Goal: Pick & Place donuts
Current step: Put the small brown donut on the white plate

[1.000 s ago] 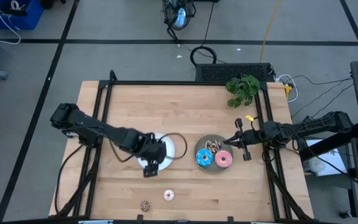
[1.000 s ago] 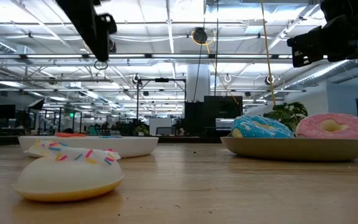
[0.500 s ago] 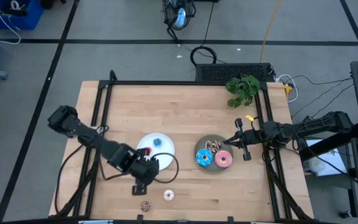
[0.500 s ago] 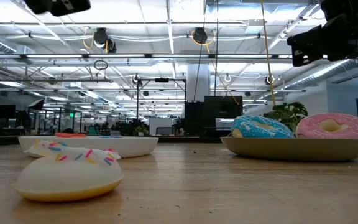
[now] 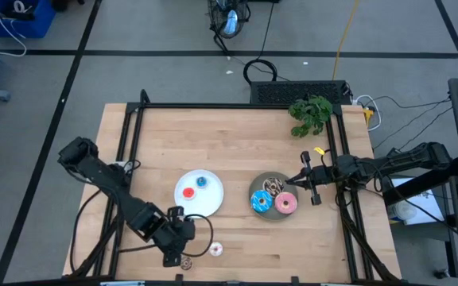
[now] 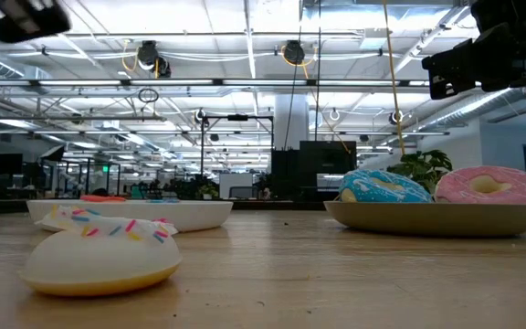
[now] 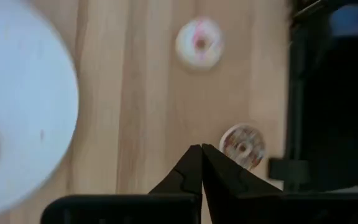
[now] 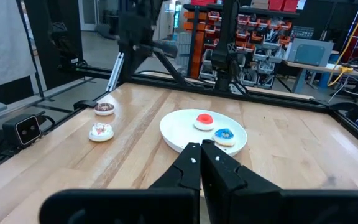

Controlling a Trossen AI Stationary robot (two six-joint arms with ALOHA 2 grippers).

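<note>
My left gripper (image 5: 168, 258) (image 7: 201, 149) is shut and hovers near the table's near edge, just beside the brown mini donut (image 5: 186, 262) (image 7: 242, 145), holding nothing. The pale mini donut (image 5: 215, 249) (image 7: 199, 42) lies flat a little to its right. The red mini donut (image 5: 188, 191) and the blue mini donut (image 5: 202, 182) lie on the white plate (image 5: 210, 199). The blue-iced donut (image 5: 261, 202), the pink-iced donut (image 5: 285, 203) and the drizzled brown donut (image 5: 273, 187) sit on the grey plate (image 5: 254, 189). My right gripper (image 5: 293, 180) (image 8: 201, 147) waits shut above the grey plate's right side.
A green plant sprig (image 5: 310, 114) lies at the table's far right. Black frame rails (image 5: 126, 143) run along the table's left and right edges. Bare wood shows between the two plates and along the far half of the table.
My left gripper has swung from above the white plate toward the table's near edge and now hangs beside the brown mini donut. The white plate, which it covered before, now shows in full with the red and blue mini donuts on it.
</note>
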